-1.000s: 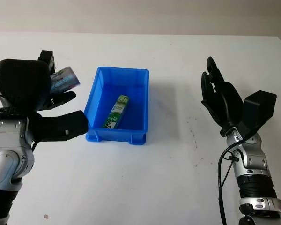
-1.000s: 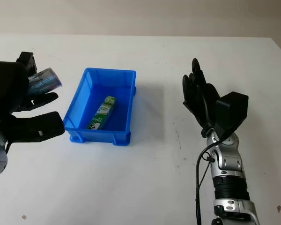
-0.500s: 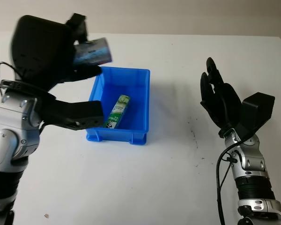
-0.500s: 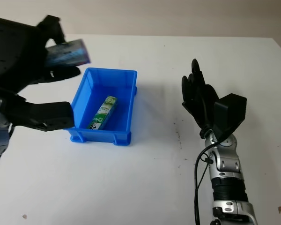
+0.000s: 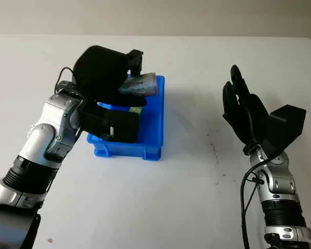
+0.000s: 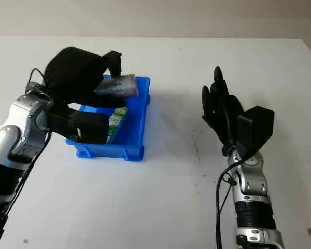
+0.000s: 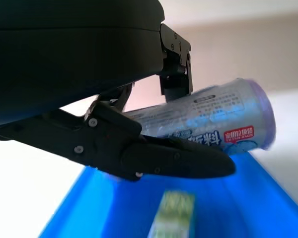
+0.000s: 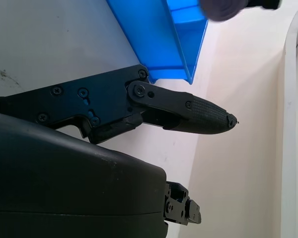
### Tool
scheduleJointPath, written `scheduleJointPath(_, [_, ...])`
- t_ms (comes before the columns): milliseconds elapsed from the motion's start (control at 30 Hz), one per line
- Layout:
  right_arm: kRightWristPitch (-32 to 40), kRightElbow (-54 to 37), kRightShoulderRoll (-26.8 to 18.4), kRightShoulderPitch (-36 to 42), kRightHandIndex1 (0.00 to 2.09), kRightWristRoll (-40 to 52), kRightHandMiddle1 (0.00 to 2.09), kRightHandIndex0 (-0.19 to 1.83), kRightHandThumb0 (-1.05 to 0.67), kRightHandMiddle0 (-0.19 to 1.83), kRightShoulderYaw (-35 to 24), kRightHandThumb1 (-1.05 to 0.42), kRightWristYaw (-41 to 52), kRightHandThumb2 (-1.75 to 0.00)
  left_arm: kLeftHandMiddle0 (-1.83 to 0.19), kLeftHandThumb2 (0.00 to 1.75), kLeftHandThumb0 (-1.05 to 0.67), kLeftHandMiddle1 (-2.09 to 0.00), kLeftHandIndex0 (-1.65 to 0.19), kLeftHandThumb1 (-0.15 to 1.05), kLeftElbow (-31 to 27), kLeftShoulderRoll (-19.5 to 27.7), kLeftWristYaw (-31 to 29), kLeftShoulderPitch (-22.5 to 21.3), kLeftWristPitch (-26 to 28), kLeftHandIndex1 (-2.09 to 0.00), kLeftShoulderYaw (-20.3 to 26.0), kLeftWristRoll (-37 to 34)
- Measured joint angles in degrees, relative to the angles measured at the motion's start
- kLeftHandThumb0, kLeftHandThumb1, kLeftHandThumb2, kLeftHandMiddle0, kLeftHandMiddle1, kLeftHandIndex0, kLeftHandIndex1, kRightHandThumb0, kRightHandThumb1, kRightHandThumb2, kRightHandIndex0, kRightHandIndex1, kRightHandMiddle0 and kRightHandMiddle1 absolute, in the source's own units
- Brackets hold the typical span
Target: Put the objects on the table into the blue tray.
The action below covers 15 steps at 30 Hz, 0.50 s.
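White table [image 5: 160, 207] carries a blue plastic tray [image 5: 154, 129] holding a green tube [image 7: 173, 218]. Left hand [image 5: 110, 85] grips a silver-blue can [image 5: 141, 85] over the tray, long axis roughly level, free end pointing right. Right hand [image 5: 243, 111] is open, raised right of the tray.

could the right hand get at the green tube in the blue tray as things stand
Probably not cleanly. The left hand, shut on the can, hangs over the blue tray and covers most of the green tube. The right hand is open, well off to the side.
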Motion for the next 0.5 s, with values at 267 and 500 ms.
scheduleJointPath(267, [0.78, -0.39, 0.0, 0.52, 0.0, -0.13, 0.0, -0.19, -0.68, -0.19, -0.06, -1.05, -0.29, -0.6, 0.18, 0.26, -0.66, 0.0, 0.19, 1.05, 1.85, 0.88, -5.34, -0.27, -0.19, -0.01, -0.23, -4.89])
scheduleJointPath(500, [0.72, -0.2, -0.01, 0.4, 0.0, -0.18, 0.0, -0.19, -0.69, -0.19, 0.0, -1.05, 0.17, -0.6, 0.19, 0.33, -0.79, 0.0, 0.19, 1.05, 1.65, -1.27, -7.15, -0.07, 1.89, 0.0, 8.03, -23.15])
